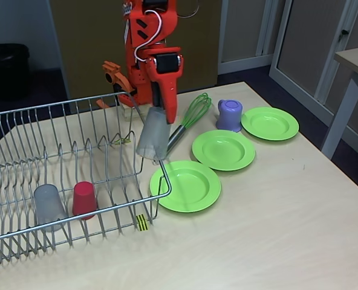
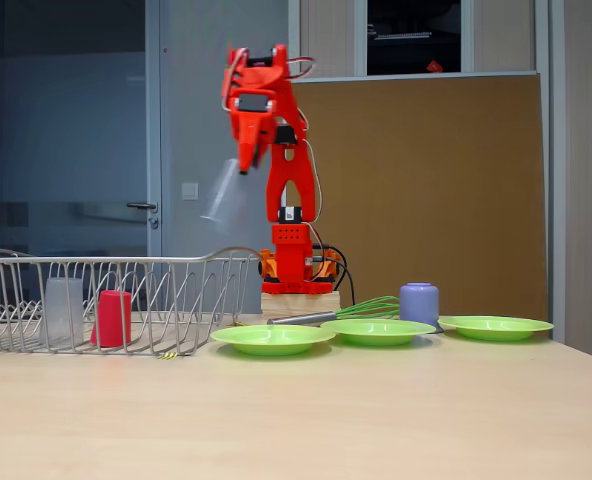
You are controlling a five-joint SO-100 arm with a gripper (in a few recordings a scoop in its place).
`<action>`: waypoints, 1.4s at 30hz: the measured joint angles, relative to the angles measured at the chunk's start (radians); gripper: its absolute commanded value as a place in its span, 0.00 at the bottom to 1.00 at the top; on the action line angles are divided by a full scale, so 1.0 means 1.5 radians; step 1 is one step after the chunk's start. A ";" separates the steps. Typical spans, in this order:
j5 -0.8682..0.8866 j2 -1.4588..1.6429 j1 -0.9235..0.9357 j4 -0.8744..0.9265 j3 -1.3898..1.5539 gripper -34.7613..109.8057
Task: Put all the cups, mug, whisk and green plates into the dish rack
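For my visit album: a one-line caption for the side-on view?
Orange arm's gripper lifts a grey cup above the rack; plates, whisk, mug wait.

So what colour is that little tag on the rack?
Yellow with black stripes; the tag shows best in a fixed view.

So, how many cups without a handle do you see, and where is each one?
3. A grey cup and a red cup stand upside down in the dish rack. The second grey cup is held by the gripper above the rack's right end.
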 measured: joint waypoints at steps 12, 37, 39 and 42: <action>-0.126 -0.204 0.131 -0.042 -0.101 0.24; -0.206 -0.441 0.159 -0.079 -0.207 0.29; -0.221 -0.444 0.162 -0.078 -0.215 0.34; -0.230 -0.456 0.170 -0.076 -0.229 0.39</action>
